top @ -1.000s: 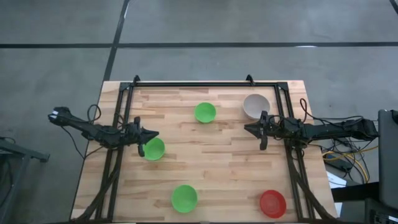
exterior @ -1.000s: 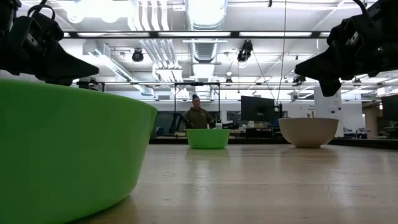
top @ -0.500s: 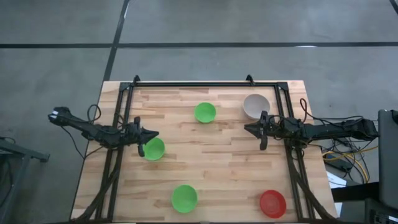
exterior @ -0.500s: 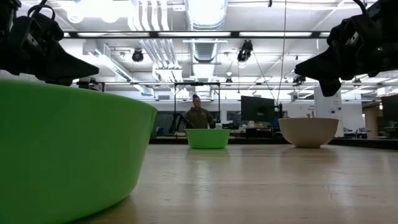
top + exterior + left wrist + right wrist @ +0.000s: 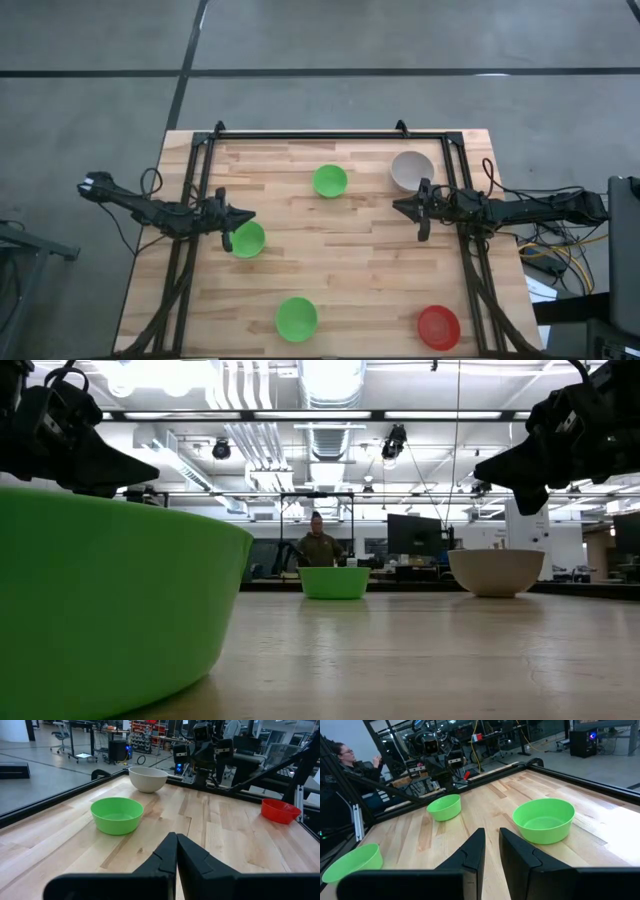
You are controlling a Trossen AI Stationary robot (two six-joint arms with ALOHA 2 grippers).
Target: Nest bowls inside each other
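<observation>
Pale butcher-block wood forms the table top, on which five small round plastic bowls are set well apart, none nested in another. One bright green bowl is seen toward the far middle of the table, a second bright green bowl lies at the left side, and a third bright green bowl sits near the front edge. A pale grey-white ribbed bowl is placed at the far right, and a red bowl is found at the front right corner. The left gripper is held just beside the far edge of the left-side green bowl, above the table, with its dark fingers pressed together and nothing between them. The right gripper is held close to the grey-white bowl, on its front side, without touching it; its fingers are parted by a narrow gap, and nothing is pinched in that gap. In the low view the nearest green bowl fills the left foreground, while a green bowl and the grey-white bowl are seen farther back. A person is seen in the room beyond the table.
</observation>
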